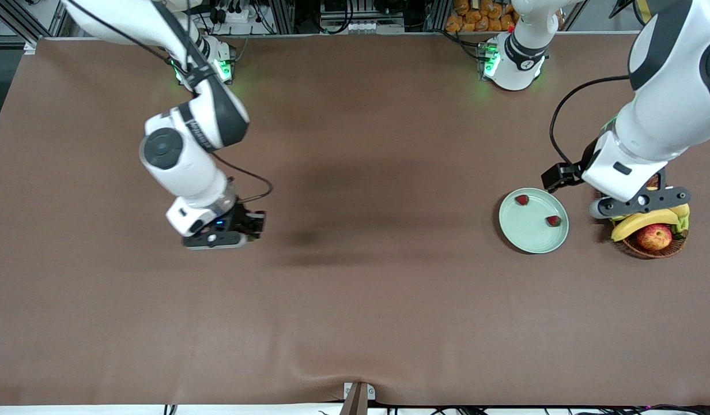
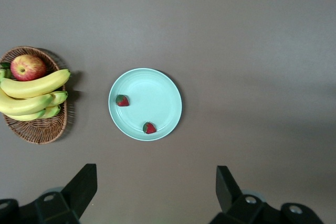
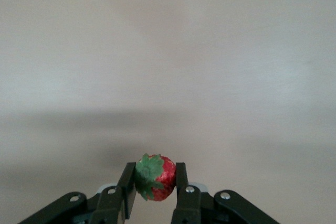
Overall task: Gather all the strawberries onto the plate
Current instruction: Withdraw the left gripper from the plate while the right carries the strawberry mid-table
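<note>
Front view: brown worktop point(image 1: 355, 300). Mint-green plate point(image 1: 528, 233) sits toward the left arm's end, two strawberries on it: one point(image 1: 522, 200) by the rim nearest the robots' bases, the other point(image 1: 554, 221) by the rim facing the wicker basket point(image 1: 654, 248). They're apart from each other. Basket is just beside the plate, further toward the left arm's end, holding bananas point(image 1: 643, 222) and an apple point(image 1: 654, 237). Left gripper point(image 1: 643, 203) hangs over the basket's edge, close to the plate. Right gripper point(image 1: 219, 233) is well above bare worktop toward the right arm's end, well apart from the plate. Can't see its fingers from here.

Left wrist view: looking straight down at the plate point(image 2: 157, 90), both strawberries point(image 2: 122, 100) point(image 2: 149, 128) lying near its rim, basket point(image 2: 42, 129) beside it with the bananas point(image 2: 31, 85) and apple point(image 2: 27, 67). Left gripper point(image 2: 155, 192) fingers point(image 2: 81, 184) are spread wide, nothing between them.

Right wrist view: right gripper point(image 3: 153, 179) fingers point(image 3: 127, 182) are closed on the third strawberry point(image 3: 156, 177), one finger pressing each side, green leafy top facing the camera. Only plain worktop point(image 3: 168, 66) below it.
</note>
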`<state>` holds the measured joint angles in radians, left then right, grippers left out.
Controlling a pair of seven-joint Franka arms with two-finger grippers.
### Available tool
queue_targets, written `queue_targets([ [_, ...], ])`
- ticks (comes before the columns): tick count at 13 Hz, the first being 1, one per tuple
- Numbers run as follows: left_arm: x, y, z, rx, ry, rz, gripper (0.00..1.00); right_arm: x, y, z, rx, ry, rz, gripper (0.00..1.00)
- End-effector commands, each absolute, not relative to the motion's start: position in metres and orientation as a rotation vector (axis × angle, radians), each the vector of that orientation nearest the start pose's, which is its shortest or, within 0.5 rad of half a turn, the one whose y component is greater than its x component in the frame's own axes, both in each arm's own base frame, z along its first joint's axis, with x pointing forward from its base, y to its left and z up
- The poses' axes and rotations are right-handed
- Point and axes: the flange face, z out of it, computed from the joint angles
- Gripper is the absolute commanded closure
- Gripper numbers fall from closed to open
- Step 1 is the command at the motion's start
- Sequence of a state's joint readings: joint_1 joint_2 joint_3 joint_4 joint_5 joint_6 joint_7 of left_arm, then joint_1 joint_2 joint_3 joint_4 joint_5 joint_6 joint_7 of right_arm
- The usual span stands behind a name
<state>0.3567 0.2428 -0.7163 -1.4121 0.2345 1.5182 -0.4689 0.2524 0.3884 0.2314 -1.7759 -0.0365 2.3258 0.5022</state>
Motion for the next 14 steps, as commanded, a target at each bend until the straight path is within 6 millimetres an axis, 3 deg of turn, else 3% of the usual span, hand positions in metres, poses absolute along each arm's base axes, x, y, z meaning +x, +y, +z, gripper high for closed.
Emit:
queue_targets([
  [1, 0.578, -0.146, 0.601, -3.037, -0.189, 0.041, 0.00, 0.596, 0.375, 0.328, -2.966, 0.144, -0.123, 0.89],
  [3, 0.576, -0.156, 0.599, -3.069, -0.184, 0.062, 0.00, 0.577, 0.437, 0.308, -2.950, 0.188, -0.096, 0.89],
  [5, 0.578, -0.157, 0.594, -3.076, -0.178, 0.065, 0.00, 0.554, 0.485, 0.298, -2.919, 0.170, -0.112, 0.89],
  [7, 0.579, -0.159, 0.593, -3.082, -0.174, 0.053, 0.00, 0.538, 0.507, 0.284, -2.894, 0.137, -0.129, 0.88],
  [12, 0.580, -0.159, 0.580, -3.080, -0.173, 0.067, 0.00, 0.502, 0.541, 0.225, -2.905, 0.067, -0.073, 0.81],
  [13, 0.579, -0.160, 0.574, -3.075, -0.167, 0.083, 0.00, 0.501, 0.541, 0.221, -2.905, 0.072, -0.070, 0.71],
  [14, 0.580, -0.161, 0.571, -3.079, -0.166, 0.081, 0.00, 0.502, 0.540, 0.218, -2.909, 0.073, -0.068, 0.27],
])
